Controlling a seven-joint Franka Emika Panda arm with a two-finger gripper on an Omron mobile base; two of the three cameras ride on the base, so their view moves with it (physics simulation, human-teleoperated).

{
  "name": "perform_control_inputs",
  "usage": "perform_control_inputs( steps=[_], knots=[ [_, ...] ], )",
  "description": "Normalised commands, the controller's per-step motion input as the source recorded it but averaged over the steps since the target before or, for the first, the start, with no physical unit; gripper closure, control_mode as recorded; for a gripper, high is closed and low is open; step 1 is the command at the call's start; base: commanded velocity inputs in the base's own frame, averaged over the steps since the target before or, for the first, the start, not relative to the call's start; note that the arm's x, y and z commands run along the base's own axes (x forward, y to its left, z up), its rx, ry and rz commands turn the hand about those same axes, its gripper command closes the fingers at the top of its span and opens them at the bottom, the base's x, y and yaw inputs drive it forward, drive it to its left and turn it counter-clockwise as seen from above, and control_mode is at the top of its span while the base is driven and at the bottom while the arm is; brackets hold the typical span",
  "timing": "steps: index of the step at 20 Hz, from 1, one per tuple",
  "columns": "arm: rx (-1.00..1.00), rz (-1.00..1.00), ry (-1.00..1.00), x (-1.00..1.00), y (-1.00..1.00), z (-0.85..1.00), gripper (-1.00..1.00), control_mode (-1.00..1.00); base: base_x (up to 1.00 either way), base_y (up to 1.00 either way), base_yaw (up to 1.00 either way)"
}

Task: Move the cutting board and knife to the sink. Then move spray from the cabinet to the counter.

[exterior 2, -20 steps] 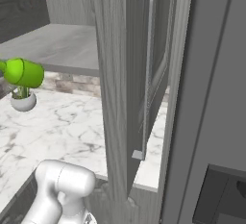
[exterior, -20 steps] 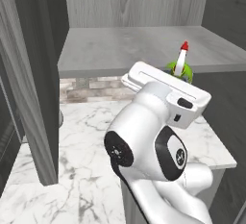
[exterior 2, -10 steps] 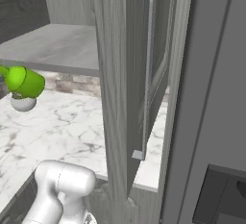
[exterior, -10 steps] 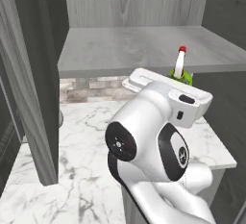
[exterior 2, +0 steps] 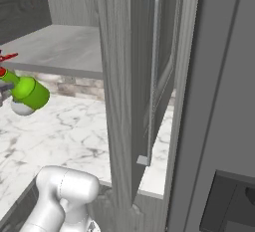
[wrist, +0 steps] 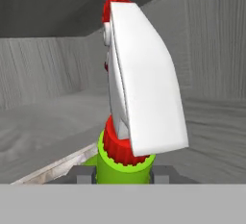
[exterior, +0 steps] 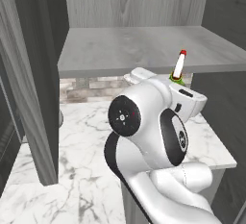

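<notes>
Where shelf (exterior: 144, 50) ends: spray (exterior 2: 29, 92) midair.

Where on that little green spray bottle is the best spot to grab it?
Around the round green body just under the red collar of the spray, one finger on each side. It is narrow enough there, while the wide white trigger top offers no even grip.

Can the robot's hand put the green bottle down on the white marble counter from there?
Probably yes. The gripper looks shut on the spray, which hangs tilted in front of the cabinet shelf. The counter lies right below, and only the potted plant on it could block the way down.
</notes>
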Motion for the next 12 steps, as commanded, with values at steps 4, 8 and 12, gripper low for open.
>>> perform_control_inputs(
  steps=[4, 8, 12],
  knots=[
    [0.1, 0.0, 0.13, 0.14, 0.07, -0.22, 1.0, -1.0, 0.0, 0.0, 0.0],
    [0.07, 0.0, 0.11, 0.1, 0.15, -0.29, 1.0, -1.0, 0.0, 0.0, 0.0],
    [0.08, -0.05, 0.07, 0.14, 0.2, -0.32, 1.0, -1.0, 0.0, 0.0, 0.0]
  ],
)
